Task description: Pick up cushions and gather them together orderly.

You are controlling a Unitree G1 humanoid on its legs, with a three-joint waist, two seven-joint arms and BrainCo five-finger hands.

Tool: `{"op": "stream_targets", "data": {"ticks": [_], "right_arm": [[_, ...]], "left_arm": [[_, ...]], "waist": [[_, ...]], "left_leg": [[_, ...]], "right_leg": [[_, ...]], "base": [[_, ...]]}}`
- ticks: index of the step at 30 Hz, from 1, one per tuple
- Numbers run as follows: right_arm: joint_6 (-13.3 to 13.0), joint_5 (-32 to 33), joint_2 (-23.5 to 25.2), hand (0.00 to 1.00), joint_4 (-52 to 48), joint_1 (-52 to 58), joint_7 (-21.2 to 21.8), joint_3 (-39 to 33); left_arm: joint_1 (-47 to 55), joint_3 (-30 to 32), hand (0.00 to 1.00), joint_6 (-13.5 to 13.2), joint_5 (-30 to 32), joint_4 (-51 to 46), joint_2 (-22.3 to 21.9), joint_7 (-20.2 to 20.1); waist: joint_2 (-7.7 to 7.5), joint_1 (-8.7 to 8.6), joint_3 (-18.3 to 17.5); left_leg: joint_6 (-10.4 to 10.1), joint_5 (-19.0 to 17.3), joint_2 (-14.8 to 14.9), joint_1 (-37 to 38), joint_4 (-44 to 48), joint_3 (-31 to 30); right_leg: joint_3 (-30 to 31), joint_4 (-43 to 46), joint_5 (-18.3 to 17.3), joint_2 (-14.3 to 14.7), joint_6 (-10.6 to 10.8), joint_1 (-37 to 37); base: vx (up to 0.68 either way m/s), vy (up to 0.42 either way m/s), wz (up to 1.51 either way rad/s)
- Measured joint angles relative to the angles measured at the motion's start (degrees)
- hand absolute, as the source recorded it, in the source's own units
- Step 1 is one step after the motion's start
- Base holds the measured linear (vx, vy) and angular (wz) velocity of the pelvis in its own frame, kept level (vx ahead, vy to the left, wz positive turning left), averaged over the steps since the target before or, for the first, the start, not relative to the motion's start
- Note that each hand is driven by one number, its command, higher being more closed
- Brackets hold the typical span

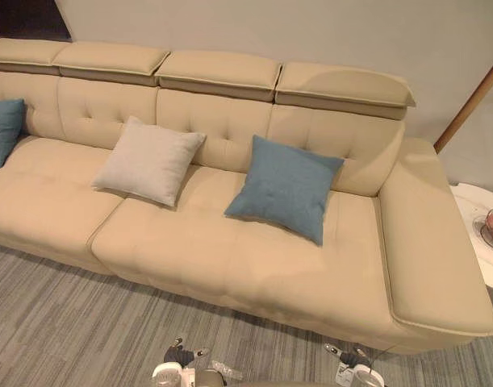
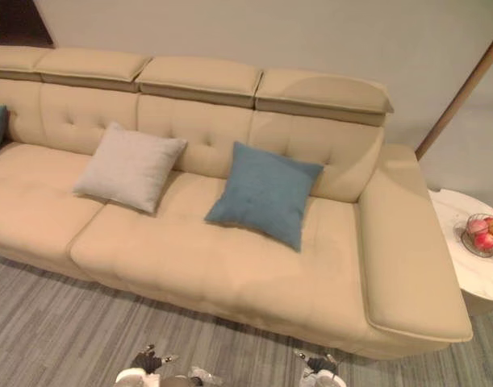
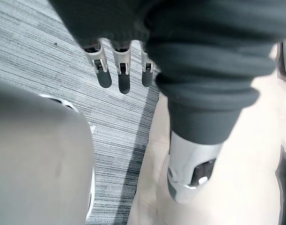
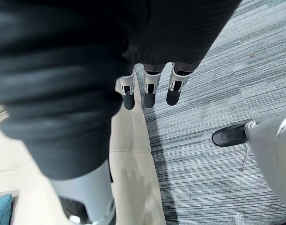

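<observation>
Blue cushion [image 1: 285,187] leans on sofa [image 1: 230,258] back, right of centre. Beige cushion [image 1: 148,160] to its left, apart. Teal cushion [image 1: 2,129] at far left. My left hand [image 3: 123,70] and right hand [image 4: 150,91] over carpet [image 1: 68,322], fingers straight, empty.

Sofa [image 1: 230,258]: beige, long, set against the wall.
Pale cushion [image 1: 149,160]: leaning on the sofa's back.
Blue cushion [image 1: 285,187]: leaning to its right, apart from it.
Second blue cushion [image 1: 2,131]: far left end.

sofa [image 1: 230,258]: smooth matt lthr | blue cushion [image 1: 286,187]: woven cloth | carpet [image 1: 52,322]: ribbed
</observation>
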Motion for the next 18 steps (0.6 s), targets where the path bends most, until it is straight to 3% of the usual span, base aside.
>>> {"op": "stream_targets", "data": {"ticks": [14, 15, 18], "right_arm": [[0.09, -2.03, -0.14, 0.0, 0.44, 0.77, -0.3, 0.63], [0.66, -2.01, -0.72, 0.0, 0.32, 1.42, -0.45, 0.41], [0.66, -2.01, -0.72, 0.0, 0.33, 1.25, -0.45, 0.41]], "left_arm": [[0.45, -0.08, 0.0, -0.01, 1.22, 0.16, 1.04, 0.03], [0.96, -0.76, 0.0, 0.01, 1.22, 1.26, 2.4, 0.01], [0.9, -0.76, 0.0, 0.01, 1.22, 1.26, 2.4, 0.02]], "waist": [[-1.15, -0.32, 0.37], [-1.91, -2.02, 0.03], [-2.02, -2.06, 0.03]], "left_leg": [[-0.73, 10.75, -2.37, 7.92, -19.41, 0.22], [-0.63, 10.81, -4.05, 11.71, -23.11, -1.84], [-0.63, 10.81, -4.02, 12.14, -23.11, -1.94]], "right_leg": [[-0.5, -1.63, 0.52, -0.53, 0.59, -0.48], [0.29, -1.89, -0.41, -1.36, 2.09, 1.69], [0.16, -1.87, -0.27, -1.34, 1.92, 2.19]], "base": [[-0.07, -0.021, -0.01], [-0.04, -0.005, 0.01], [0.0, 0.0, 0.0]]}}
